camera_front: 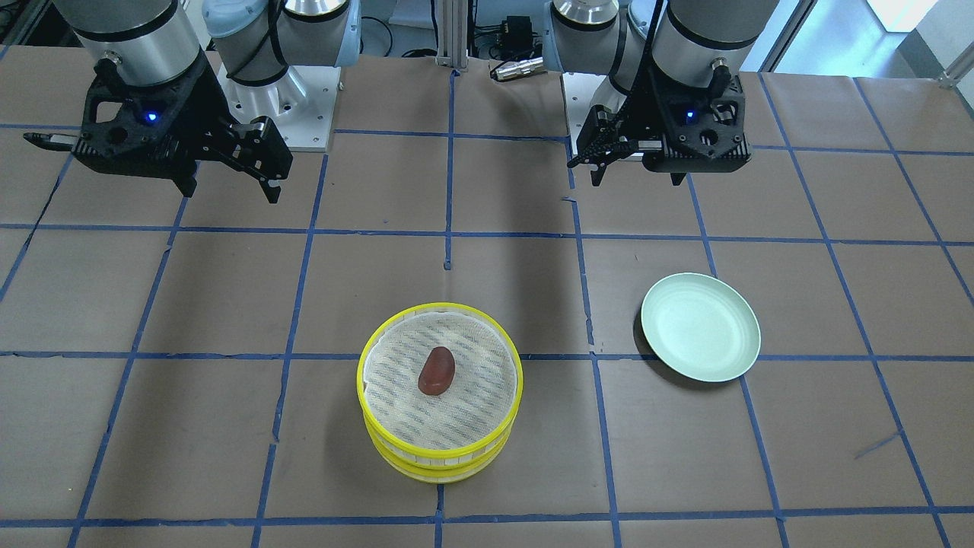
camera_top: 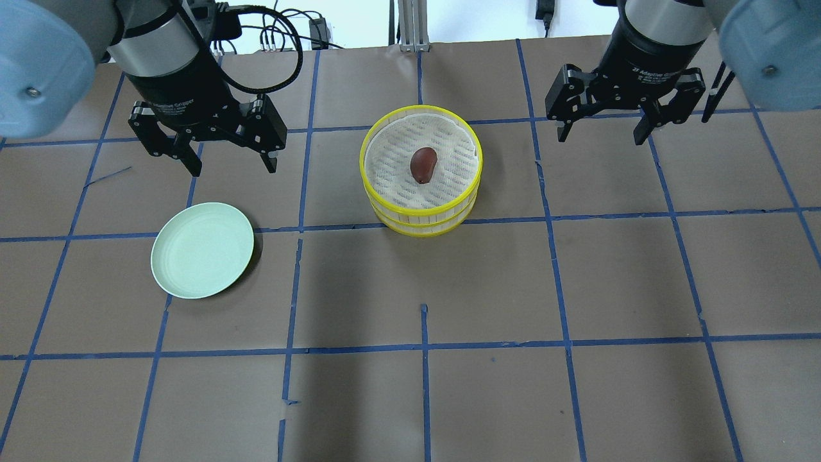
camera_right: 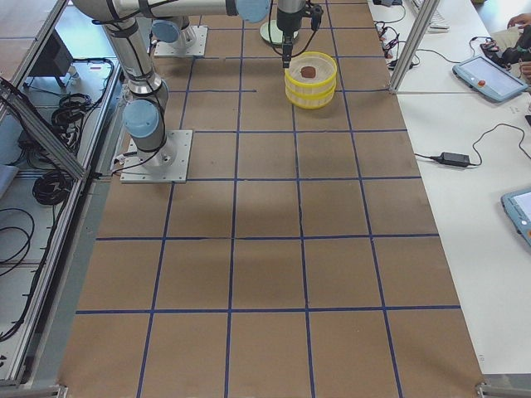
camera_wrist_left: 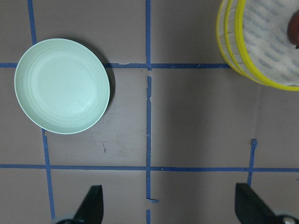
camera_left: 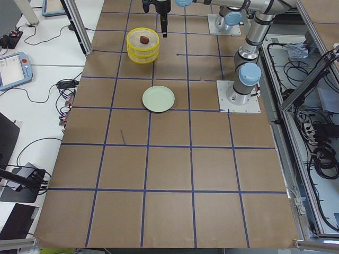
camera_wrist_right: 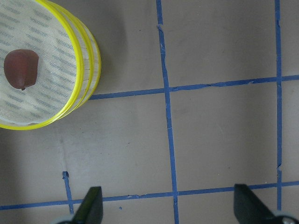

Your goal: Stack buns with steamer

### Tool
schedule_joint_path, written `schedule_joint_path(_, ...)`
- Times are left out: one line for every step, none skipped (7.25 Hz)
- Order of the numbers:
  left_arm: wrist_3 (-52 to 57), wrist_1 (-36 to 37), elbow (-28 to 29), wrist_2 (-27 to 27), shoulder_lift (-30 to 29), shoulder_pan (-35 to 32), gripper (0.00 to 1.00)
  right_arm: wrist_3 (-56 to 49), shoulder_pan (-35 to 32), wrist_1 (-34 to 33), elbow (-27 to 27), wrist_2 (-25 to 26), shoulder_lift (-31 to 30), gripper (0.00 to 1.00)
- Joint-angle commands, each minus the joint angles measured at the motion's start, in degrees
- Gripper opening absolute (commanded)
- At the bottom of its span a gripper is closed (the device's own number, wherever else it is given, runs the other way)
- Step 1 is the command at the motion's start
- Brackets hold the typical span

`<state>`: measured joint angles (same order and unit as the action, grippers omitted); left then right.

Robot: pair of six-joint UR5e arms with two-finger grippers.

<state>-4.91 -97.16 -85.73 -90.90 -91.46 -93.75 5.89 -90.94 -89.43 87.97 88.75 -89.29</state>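
Note:
A two-tier yellow steamer stands mid-table. A glossy dark reddish-brown bun lies on the white liner of its top tier. The white bun is hidden in every view. The pale green plate sits empty on the robot's left. My left gripper is open and empty, in the air on my side of the plate. My right gripper is open and empty, in the air to the right of the steamer. The left wrist view shows the plate and the steamer's edge. The right wrist view shows the bun in the steamer.
The table is brown paper with a grid of blue tape lines. The two arm bases stand at the robot's side of the table. Cables and tablets lie on the white bench along the table's side opposite the robot.

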Motion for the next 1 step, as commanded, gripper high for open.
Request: schedule_joint_path(0.08, 0.31, 0.04, 0.02, -0.03, -0.11, 1.00, 0.00, -0.03, -0.13, 0.19, -0.51, 0.25, 1.00)
